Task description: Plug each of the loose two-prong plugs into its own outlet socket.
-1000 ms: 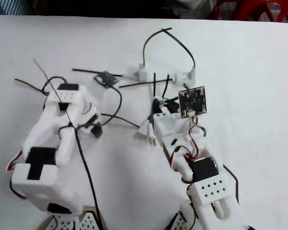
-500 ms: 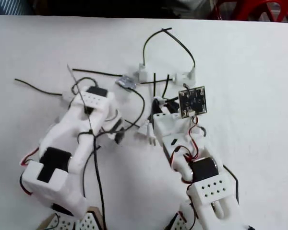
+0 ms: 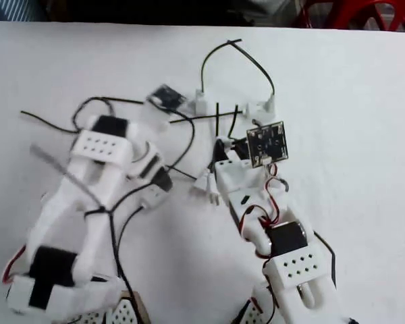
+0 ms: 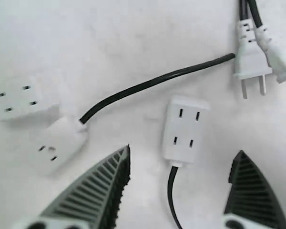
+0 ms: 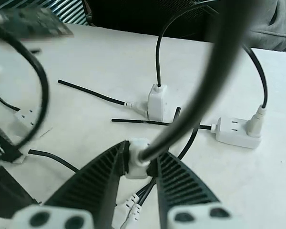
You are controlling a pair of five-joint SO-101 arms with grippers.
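White table (image 3: 351, 81), left arm (image 3: 88, 196) lower left, right arm (image 3: 270, 223) lower right, two white socket blocks (image 3: 201, 103) upper middle, two loose plugs (image 3: 206, 183) between the arms, black cords (image 3: 203, 67)

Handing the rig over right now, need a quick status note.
Left claw: open, over a white four-slot socket block on a black cord.
Right claw: shut on a white plug with black cord.
Two loose white two-prong plugs lie on the table near that block.
Done: a second white plug looks seated in a far white socket block.
Left: seat the held plug and the two loose ones.
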